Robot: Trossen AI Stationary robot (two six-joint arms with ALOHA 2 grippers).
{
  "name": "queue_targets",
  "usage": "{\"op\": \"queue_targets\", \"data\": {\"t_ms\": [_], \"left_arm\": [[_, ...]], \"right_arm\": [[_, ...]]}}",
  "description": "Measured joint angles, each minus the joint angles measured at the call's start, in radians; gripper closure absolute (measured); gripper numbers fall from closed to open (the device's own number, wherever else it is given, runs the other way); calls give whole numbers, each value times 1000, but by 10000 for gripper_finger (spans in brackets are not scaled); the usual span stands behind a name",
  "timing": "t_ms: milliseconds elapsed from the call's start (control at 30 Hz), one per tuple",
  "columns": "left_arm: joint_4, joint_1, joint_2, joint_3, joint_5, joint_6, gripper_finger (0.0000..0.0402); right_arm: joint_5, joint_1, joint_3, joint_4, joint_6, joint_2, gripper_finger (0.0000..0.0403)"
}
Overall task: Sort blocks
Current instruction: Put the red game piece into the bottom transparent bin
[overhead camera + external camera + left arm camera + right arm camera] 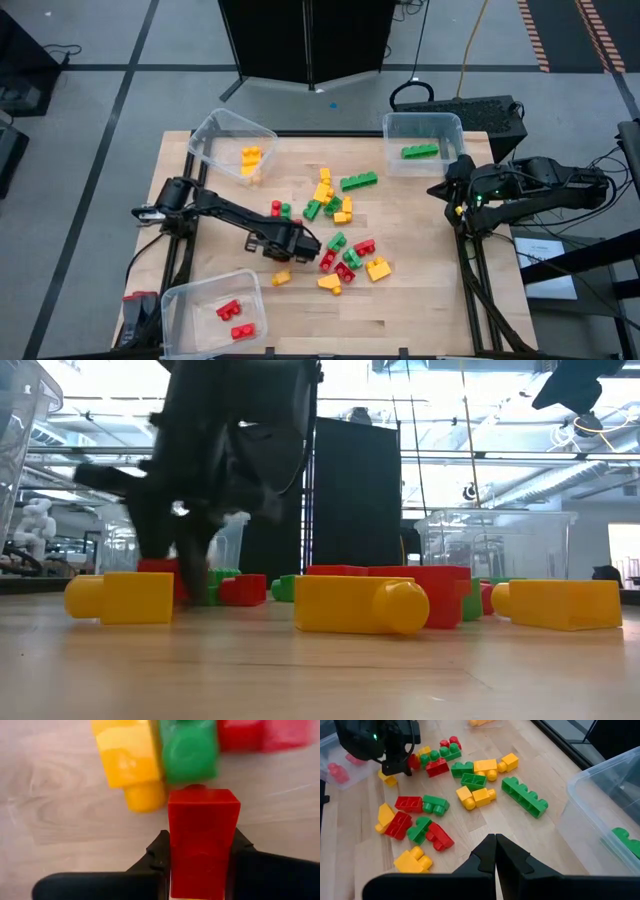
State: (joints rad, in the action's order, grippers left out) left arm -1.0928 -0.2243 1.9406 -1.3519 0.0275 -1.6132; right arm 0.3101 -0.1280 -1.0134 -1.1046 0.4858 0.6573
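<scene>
Red, yellow and green studded blocks lie scattered over the middle of the wooden table. My left gripper reaches in from the table's left to the near-left edge of the pile and is shut on a red block. Just past that block lie a yellow block, a green block and another red one. In the low view my left gripper stands down at table level. My right gripper waits by the table's right edge, shut and holding nothing. My left gripper pinches the red block between its two fingers, one finger on each long side. The fingers lie along the block, and its studded end sticks out past the fingertips. I cannot tell whether the block is lifted off the table.
Three clear bins stand on the table: far left with yellow blocks, far right with a green block, near left with red blocks. Bare wood lies along the near edge and right side. Yellow blocks lie nearest the low camera.
</scene>
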Motion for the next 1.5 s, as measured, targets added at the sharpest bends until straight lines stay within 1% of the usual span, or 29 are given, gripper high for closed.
{"op": "queue_targets", "data": {"t_ms": [167,267,400,533,600,667,833,967,1033,1100,1167,1333,1400,1500], "left_arm": [[-28,11,-60,-52,-8,41,362],[-72,18,-103,-103,-24,65,362],[-145,13,-166,-189,-54,156,362],[-204,-25,-237,-284,-63,276,362],[-228,-64,-273,-327,-40,313,362],[-252,-113,-304,-361,-18,305,362],[-262,-262,-372,-389,-10,174,362],[-296,-399,-377,-389,4,62,362],[-326,-462,-369,-389,29,23,363],[-349,-511,-356,-389,32,-2,363],[-357,-542,-345,-389,26,-3,363],[-340,-572,-326,-389,26,8,363],[-317,-581,-321,-389,26,33,345],[-322,-591,-305,-389,27,62,299]], "right_arm": [[2,0,0,0,1,0,397],[2,0,0,1,4,0,397],[2,0,0,6,4,0,397],[2,0,0,18,4,0,397],[2,0,0,24,4,0,397],[2,0,0,24,10,0,397],[2,0,0,24,23,0,397],[5,0,0,24,23,0,397],[12,0,0,27,23,0,397],[32,0,0,31,23,0,397],[37,0,0,31,23,0,397],[39,0,0,31,27,0,397],[38,0,0,31,27,0,397],[33,0,0,31,27,0,397]]}}
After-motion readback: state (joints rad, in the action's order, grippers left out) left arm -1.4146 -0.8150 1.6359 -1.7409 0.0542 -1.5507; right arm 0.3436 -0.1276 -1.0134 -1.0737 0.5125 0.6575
